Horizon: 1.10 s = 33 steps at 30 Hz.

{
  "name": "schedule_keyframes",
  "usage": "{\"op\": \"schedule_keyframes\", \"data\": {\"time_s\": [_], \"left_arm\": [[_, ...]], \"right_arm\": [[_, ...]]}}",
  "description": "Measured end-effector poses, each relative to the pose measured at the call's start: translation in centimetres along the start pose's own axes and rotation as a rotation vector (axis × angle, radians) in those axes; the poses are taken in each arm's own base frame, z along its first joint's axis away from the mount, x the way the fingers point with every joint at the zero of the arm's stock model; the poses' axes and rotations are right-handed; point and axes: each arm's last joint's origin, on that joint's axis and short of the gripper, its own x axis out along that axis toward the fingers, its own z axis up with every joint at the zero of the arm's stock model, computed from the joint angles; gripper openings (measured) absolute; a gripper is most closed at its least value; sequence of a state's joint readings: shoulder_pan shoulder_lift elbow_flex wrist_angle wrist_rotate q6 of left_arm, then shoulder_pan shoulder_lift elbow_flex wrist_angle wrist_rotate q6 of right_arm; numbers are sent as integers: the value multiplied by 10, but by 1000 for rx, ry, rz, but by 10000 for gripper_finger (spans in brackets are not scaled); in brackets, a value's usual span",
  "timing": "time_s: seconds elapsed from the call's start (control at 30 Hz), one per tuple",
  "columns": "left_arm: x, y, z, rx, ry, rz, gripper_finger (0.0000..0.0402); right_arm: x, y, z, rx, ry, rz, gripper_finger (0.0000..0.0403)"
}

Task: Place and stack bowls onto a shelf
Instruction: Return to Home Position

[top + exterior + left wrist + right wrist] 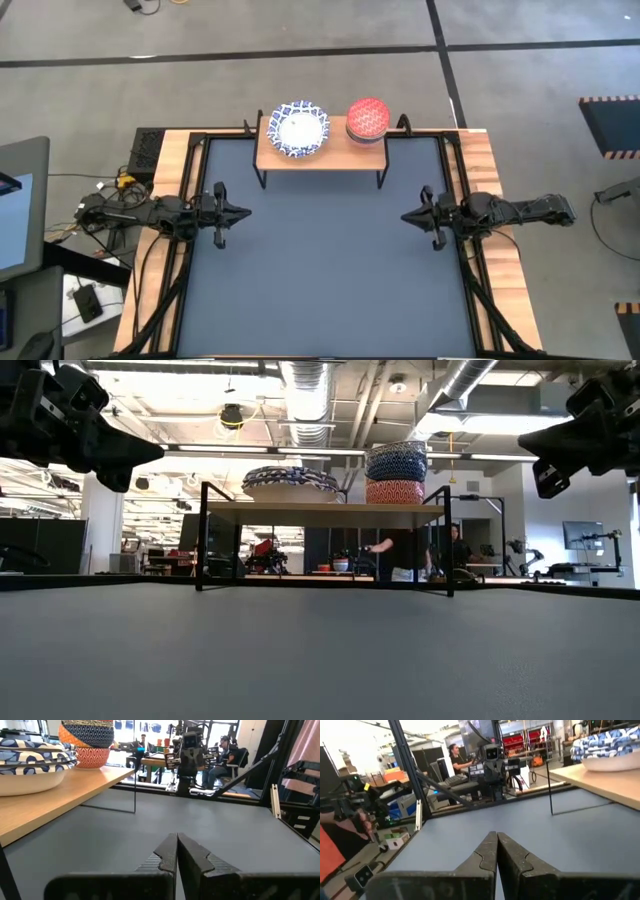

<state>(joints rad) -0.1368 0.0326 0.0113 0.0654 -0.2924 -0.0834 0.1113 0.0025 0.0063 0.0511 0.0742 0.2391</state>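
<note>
Two stacks sit on the shelf (pixel 339 153): white bowls (pixel 300 130) toward its left-arm end, small bowls (pixel 367 120) toward the other. You've got left tool (pixel 245 212) and right tool (pixel 406 216) both pressed together, in front of the shelf, over the surface (pixel 330 280).

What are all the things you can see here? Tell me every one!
White bowls with blue rims: one stack, number unclear, left part of the shelf.
Small bowls: one stack, red on top, right part of the shelf.
Shelf: one, light wood on black legs, far edge of the table.
Table: one, dark-blue top.
Person: at least one, dark top, in the room behind.
Left gripper: one, dark, left side of the table, fingers shut, empty.
Right gripper: one, dark, right side, fingers shut, empty.
</note>
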Motion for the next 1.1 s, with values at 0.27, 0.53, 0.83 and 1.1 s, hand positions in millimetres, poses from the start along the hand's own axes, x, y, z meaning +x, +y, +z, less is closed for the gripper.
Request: {"op": "schedule_keyframes", "data": {"time_s": [0.27, 0.53, 0.83, 1.1], "left_arm": [[0, 0, 0, 0, 0, 0, 0], [0, 0, 0, 0, 0, 1, 0], [0, 0, 0, 0, 0, 2, 0], [0, 0, 0, -1, -3, 2, 0]], "right_arm": [[0, 0, -1, -2, 12, -3, 33], [0, -1, -1, -99, 12, -13, 33], [0, -2, -1, -170, 10, -20, 33], [0, 3, -3, -249, 28, 65, 33]]}}
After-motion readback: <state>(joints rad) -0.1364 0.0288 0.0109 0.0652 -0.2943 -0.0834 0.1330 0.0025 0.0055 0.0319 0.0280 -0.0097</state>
